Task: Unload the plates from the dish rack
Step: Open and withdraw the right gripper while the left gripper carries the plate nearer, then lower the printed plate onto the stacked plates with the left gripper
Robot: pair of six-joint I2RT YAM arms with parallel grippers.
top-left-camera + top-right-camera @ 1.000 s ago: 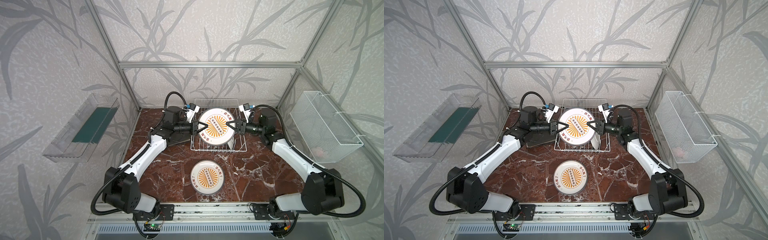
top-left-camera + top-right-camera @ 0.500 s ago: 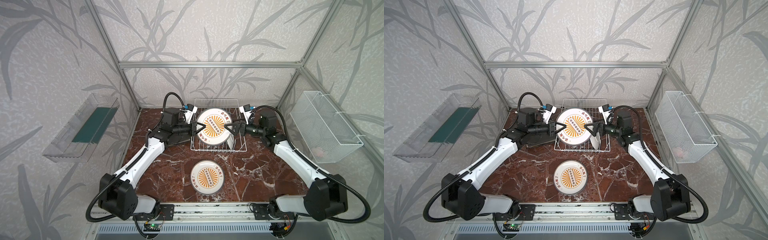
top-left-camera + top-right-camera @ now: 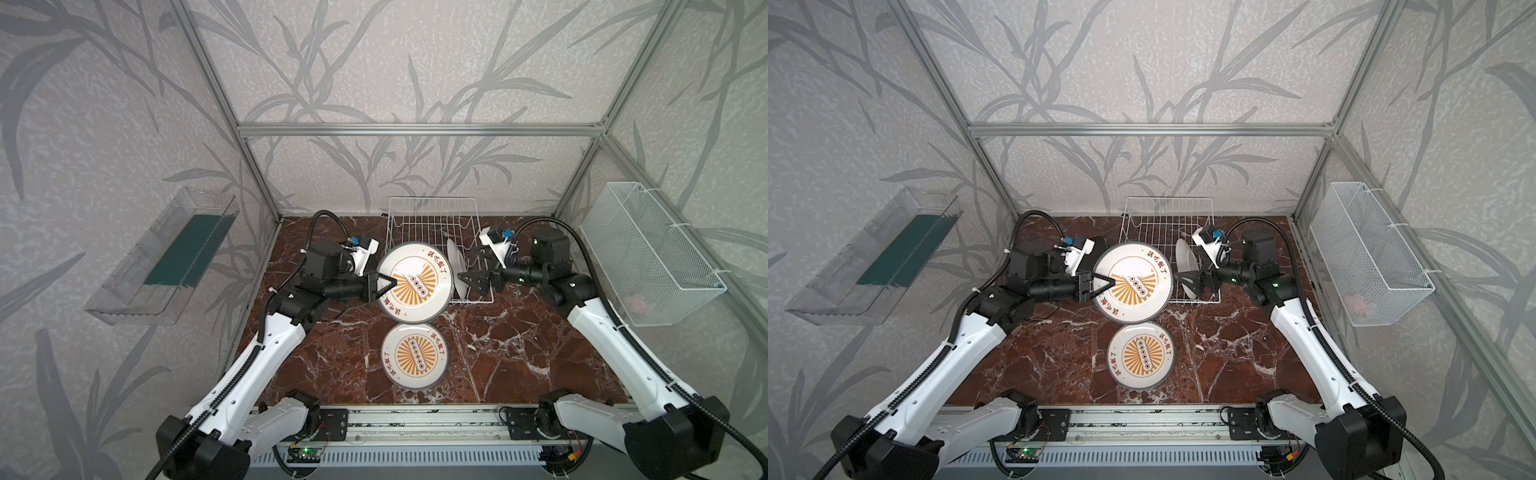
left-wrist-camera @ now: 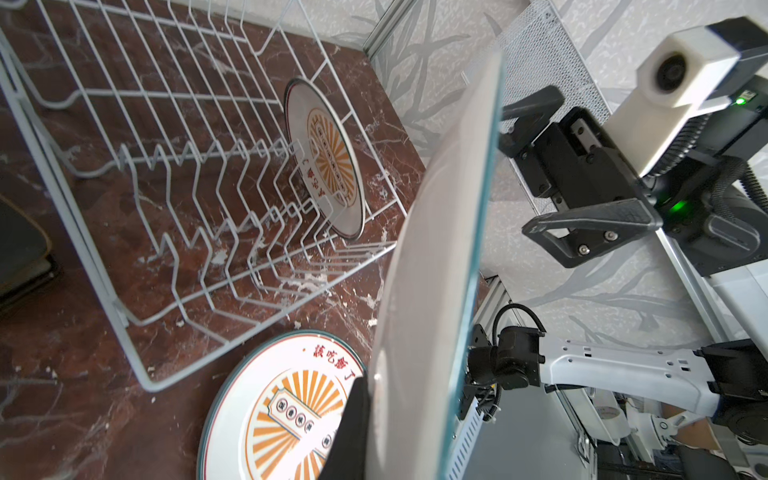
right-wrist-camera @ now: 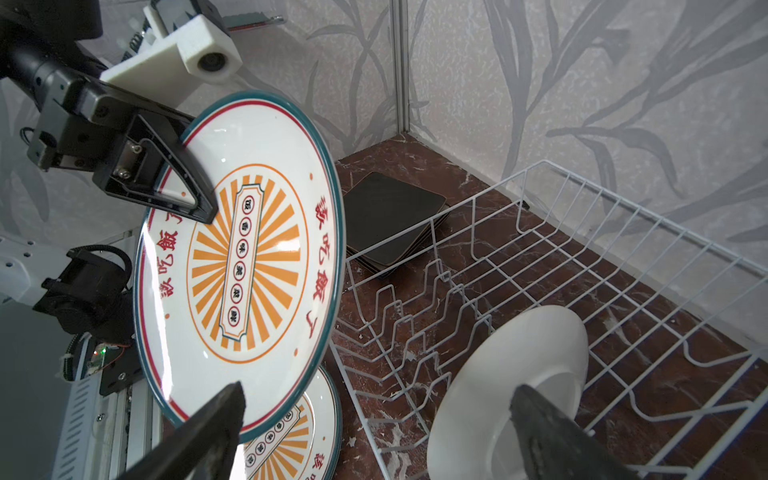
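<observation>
the red-brown marble tabletop fills the lower middle of both top views. the white wire dish rack stands at its far edge, centre frame. a round sunburst plate lies flat, face up, just below the rack. a stack of black square plates rests just beside the rack.

I see both arms reaching inward, left tool clamped tight and right tool spread wide.

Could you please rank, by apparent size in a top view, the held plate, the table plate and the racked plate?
Held plate, largest, though raised nearer the camera.
Table plate.
Racked plate, smallest, seen nearly edge-on.
</observation>
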